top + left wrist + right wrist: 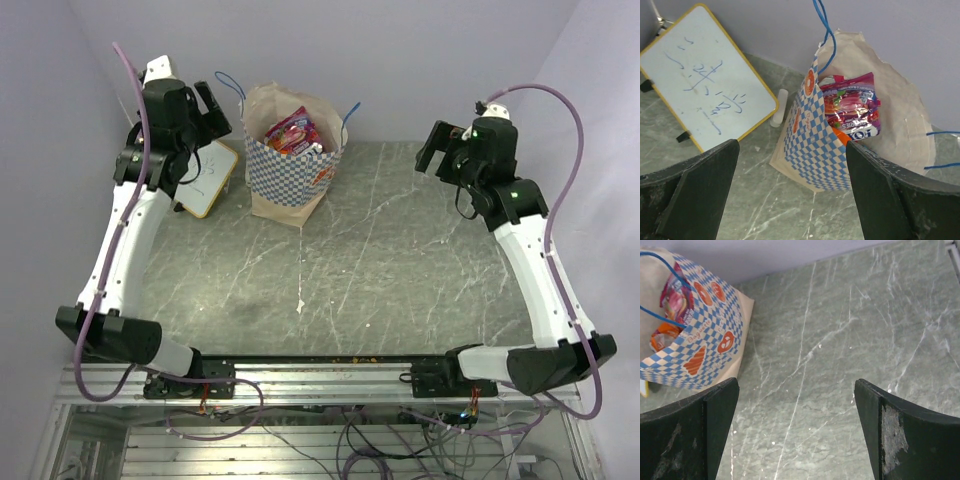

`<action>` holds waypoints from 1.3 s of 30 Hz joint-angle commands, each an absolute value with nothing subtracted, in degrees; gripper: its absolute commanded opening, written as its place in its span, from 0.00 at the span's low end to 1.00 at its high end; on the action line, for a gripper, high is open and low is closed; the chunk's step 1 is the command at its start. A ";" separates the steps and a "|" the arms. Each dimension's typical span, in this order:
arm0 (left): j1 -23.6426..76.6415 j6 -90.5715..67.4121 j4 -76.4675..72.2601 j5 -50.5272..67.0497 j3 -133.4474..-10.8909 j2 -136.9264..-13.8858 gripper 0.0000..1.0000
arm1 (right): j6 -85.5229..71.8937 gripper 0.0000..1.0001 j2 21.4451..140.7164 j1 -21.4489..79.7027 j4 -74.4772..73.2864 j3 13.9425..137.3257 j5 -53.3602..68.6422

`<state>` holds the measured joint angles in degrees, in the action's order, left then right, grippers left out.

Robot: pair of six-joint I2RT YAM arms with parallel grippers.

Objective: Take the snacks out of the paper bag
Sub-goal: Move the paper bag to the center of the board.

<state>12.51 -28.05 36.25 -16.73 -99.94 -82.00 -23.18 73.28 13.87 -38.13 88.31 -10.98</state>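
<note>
The paper bag (pixel 290 170) stands upright at the back of the table, tan with a blue-and-white checkered band and blue cord handles. Snacks (pixel 293 132) fill its open mouth. A large red-pink packet (pixel 852 107) lies on top, and an orange one (pixel 840 136) shows under it. My left gripper (pixel 212 110) hangs open, up and to the left of the bag, holding nothing. In the left wrist view the left gripper (pixel 791 150) frames the bag (pixel 817 150). My right gripper (pixel 432 148) is open and empty, well to the bag's right. The right wrist view shows the right gripper (pixel 796 385) over bare table, with the bag (pixel 705 345) at upper left.
A wooden-framed whiteboard (pixel 208 178) leans left of the bag, seen in the left wrist view as the whiteboard (pixel 705 85) with blue scribbles. A small white tube (pixel 779 107) lies between it and the bag. The back wall stands close behind the bag. Grey marbled tabletop (pixel 380 260) stretches ahead.
</note>
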 commanded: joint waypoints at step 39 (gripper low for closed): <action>3.34 -52.06 8.09 23.38 -121.13 -118.96 0.16 | -23.73 1.00 69.58 13.59 -40.43 90.62 -8.33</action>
<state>3.53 -51.55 12.21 19.46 -121.64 -121.10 -23.46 71.05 13.82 -38.30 88.82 -6.98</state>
